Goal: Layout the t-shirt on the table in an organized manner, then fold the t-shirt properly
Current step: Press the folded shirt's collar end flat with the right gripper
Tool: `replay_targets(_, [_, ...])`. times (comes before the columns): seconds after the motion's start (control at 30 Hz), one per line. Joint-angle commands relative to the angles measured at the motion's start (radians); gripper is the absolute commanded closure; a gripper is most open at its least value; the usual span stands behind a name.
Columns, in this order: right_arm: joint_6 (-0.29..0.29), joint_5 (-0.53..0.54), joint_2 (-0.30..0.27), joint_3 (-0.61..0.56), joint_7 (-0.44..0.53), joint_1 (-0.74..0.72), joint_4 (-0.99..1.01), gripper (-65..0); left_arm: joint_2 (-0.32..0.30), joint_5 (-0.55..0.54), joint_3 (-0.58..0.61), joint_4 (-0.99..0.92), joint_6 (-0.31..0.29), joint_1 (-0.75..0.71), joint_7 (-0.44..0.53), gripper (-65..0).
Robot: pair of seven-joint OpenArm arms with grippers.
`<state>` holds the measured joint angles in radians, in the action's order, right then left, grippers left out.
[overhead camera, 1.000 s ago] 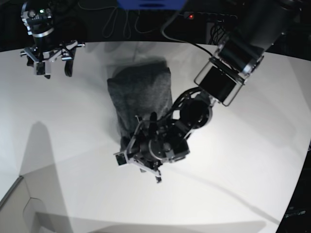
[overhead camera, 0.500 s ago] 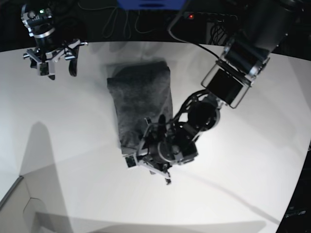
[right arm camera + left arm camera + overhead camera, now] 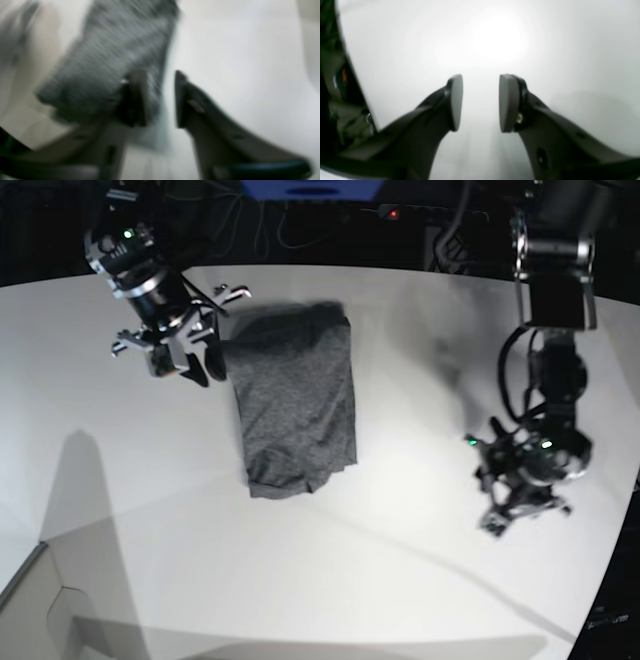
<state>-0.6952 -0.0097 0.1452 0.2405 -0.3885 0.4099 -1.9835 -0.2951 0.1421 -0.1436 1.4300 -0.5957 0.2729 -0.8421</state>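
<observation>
Base view: folded t-shirt [image 3: 296, 408] mid-table [image 3: 150, 560]; left end effector [image 3: 520, 515] parted, empty; right end effector [image 3: 190, 360] gapped beside its edge.

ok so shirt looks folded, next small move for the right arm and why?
Probably ease the right gripper down onto the shirt's side edge, where it hovers, to pinch it for a further fold or a tidy-up. The shirt lies as a narrow, slightly skewed rectangle on the table, and the right wrist view shows cloth beside one finger, nothing held. The left gripper is open, well clear over bare table.
</observation>
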Motion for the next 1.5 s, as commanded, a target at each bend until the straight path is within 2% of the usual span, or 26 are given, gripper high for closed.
replay_targets(0.0, [-0.003, 0.015, 0.003, -0.01, 0.024, -0.01, 0.0, -3.5, -0.016, -0.006, -0.046, 0.035, 0.006, -0.013, 0.014, -23.3])
replay_targets(0.03, [-0.003, 0.015, 0.003, -0.023, 0.024, -0.016, 0.008, 0.0, -0.017, -0.006, -0.09, 0.05, 0.006, -0.053, 0.014, -23.3])
replay_targets(0.17, [-0.003, 0.015, 0.003, -0.083, 0.024, -0.013, 0.019, 0.0, -0.033, -0.006, -0.235, 0.09, 0.006, -0.185, 0.016, -23.3])
replay_targets(0.4, [-0.003, 0.015, -0.002, -0.132, 0.033, -0.033, 0.183, 0.0, -0.031, -0.008, -0.35, 0.099, 0.004, -0.283, 0.017, -23.3])
replay_targets(0.53, [-0.003, 0.015, -0.009, -0.129, 0.033, -0.055, 0.277, 0.0, -0.034, -0.008, -0.356, 0.101, 0.004, -0.284, 0.017, -23.3])
replay_targets(0.67, [-0.003, 0.015, -0.028, -0.134, 0.035, -0.022, 0.281, 0.0, -0.033, -0.008, -0.38, 0.101, 0.004, -0.284, 0.017, -23.3])
replay_targets(0.83, [-0.003, 0.015, -0.031, -0.131, 0.082, 0.019, 0.166, 0.0, -0.029, -0.008, -0.373, 0.101, 0.004, -0.284, 0.017, -23.3])
replay_targets(0.93, [-0.003, 0.015, -0.031, -0.131, 0.081, 0.033, 0.077, 0.0, -0.026, -0.008, -0.373, 0.101, 0.004, -0.283, 0.017, -23.3])
replay_targets(1.07, [-0.003, 0.015, -0.028, -0.132, 0.078, -0.003, 0.056, 0.0, -0.026, -0.008, -0.373, 0.101, 0.004, -0.281, 0.017, -23.3])
replay_targets(1.23, [-0.003, 0.015, -0.026, -0.132, 0.076, -0.085, 0.131, 0.0, -0.026, -0.008, -0.376, 0.099, 0.004, -0.284, 0.017, -23.3])
replay_targets(1.47, [-0.003, 0.015, -0.026, -0.134, 0.082, -0.104, 0.28, 0.0, -0.029, -0.008, -0.38, 0.099, 0.004, -0.314, 0.017, -23.3])
